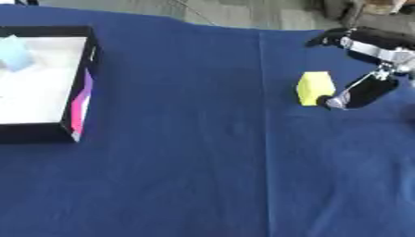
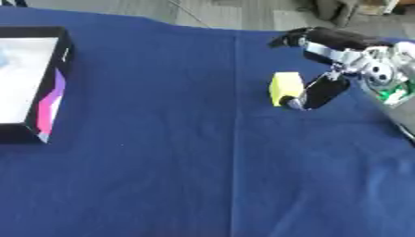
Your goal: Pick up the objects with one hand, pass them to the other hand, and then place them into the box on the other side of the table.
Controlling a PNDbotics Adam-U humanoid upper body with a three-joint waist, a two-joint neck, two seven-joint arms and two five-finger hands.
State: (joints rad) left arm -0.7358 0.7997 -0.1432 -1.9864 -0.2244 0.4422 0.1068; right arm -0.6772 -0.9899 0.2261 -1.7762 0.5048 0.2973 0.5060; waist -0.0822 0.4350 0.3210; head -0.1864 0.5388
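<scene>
A yellow block (image 1: 314, 88) stands on the blue tablecloth (image 1: 203, 162) at the right. My right hand (image 2: 350, 55) comes in from the upper right and is open. Its thumb (image 2: 320, 92) points down-left, with the tip right at the block's right side. Its fingers (image 2: 301, 37) stretch out to the left beyond the block and stay apart from it. At the far left sits a black box (image 1: 50, 31) with a white inside and a pink and purple side. A light blue thing (image 1: 15, 53) lies in it. My left hand does not show.
A seam in the cloth (image 1: 262, 139) runs down the table between the box and the block. Grey floor (image 1: 227, 11) lies past the far edge. Something white and green (image 2: 395, 95) shows at the right edge.
</scene>
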